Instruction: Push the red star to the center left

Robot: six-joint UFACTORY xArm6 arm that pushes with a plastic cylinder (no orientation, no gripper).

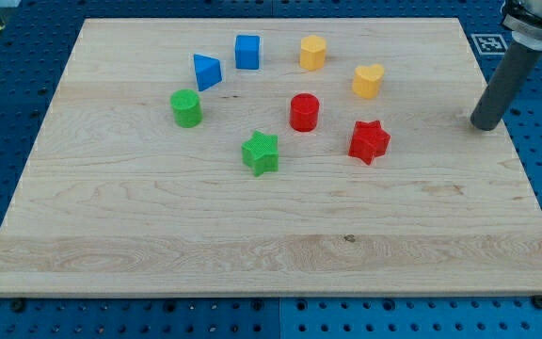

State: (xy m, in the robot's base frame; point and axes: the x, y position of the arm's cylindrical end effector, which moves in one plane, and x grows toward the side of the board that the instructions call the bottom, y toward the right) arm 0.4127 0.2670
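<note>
A: How far along is the push?

B: Barely begun, I judge. The red star (369, 141) sits right of centre on the board (158, 235); my tip (484, 125) stands well apart at its right, touching nothing (a bare rod, it grasps nothing).

A: And the count?

B: Eight blocks: red star, red cylinder (304, 112), green star (261, 153), green cylinder (186, 108), blue cube (247, 52), blue triangle (206, 72), yellow hexagon (312, 53), yellow heart (368, 82).

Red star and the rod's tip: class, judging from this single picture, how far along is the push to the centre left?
Nothing looks done: the red star sits right of centre. In hand: my tip rests apart from it, towards the view's right. Left: the whole push leftward, with the green star near the path.
</note>
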